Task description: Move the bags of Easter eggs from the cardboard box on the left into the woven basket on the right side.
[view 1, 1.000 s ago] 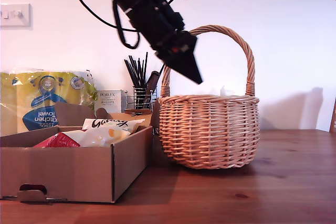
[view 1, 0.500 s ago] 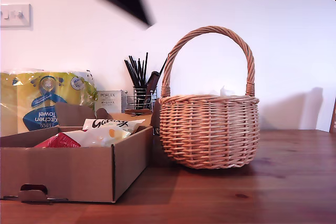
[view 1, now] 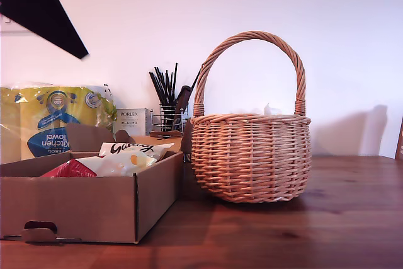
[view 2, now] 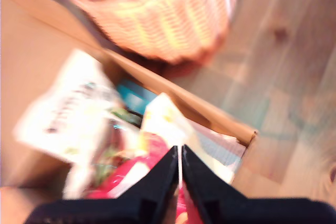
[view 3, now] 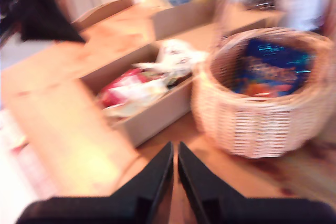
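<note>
Both grippers empty, jaws narrow: first gripper [view 2: 179, 167] above cardboard box [view 2: 210, 116]; second gripper [view 3: 175, 162] raised.

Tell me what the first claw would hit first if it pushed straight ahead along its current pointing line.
Probably the red bag lying in the cardboard box: my first claw points down into the box at it. The view is blurred, so depth is uncertain.

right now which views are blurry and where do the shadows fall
Exterior view: sharp on the woven basket and cardboard box, only the arm at its upper left is smeared; soft shadows fall on the wall and table toward that view's right of the basket. First wrist view: heavy motion blur, bags of Easter eggs smeared. Second wrist view: blurred too, washed out.
</note>
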Controlling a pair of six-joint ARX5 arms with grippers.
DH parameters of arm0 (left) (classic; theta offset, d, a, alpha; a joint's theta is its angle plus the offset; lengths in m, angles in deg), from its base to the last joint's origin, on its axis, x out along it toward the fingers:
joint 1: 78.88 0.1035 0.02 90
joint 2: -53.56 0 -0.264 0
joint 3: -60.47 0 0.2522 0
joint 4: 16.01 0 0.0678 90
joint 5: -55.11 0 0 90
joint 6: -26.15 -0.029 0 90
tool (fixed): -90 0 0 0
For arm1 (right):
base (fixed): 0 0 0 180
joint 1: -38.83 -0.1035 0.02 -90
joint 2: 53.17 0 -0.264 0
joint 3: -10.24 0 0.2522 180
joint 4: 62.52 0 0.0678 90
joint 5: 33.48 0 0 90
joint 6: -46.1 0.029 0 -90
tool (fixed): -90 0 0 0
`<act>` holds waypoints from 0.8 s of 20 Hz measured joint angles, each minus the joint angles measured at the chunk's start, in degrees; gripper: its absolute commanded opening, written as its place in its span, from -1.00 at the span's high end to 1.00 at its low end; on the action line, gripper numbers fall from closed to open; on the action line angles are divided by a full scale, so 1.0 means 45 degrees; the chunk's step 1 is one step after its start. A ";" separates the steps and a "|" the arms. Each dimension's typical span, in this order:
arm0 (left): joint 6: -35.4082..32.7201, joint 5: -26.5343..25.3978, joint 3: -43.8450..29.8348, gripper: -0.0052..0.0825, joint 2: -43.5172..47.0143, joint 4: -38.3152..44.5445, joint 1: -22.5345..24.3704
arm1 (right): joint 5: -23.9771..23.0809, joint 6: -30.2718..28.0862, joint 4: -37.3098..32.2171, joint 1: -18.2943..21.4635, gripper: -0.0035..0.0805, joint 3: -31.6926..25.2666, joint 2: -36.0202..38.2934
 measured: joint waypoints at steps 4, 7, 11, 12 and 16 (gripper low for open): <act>-0.0005 -0.0005 0.0000 0.65 -0.1428 -0.0340 0.0049 | 0.0374 0.0000 0.0029 0.0000 0.95 0.0000 0.0000; 0.0000 -0.0087 0.0000 -0.96 -0.2288 -0.0102 0.0049 | 0.0374 0.0005 0.0029 0.0000 0.95 0.0000 0.0000; -0.0005 -0.0831 0.0000 -0.82 -0.3570 0.1035 0.0049 | 0.0374 0.0000 0.0034 0.0000 0.95 0.0000 0.0000; -0.0005 -0.0894 0.0000 -0.82 -0.4027 0.1234 0.0049 | 0.0374 0.0005 0.0034 0.0000 0.95 0.0000 0.0000; -0.0005 -0.1039 0.0000 -0.82 -0.5197 0.1889 0.0049 | 0.0374 -0.0194 0.0034 0.0000 0.95 0.0000 0.0000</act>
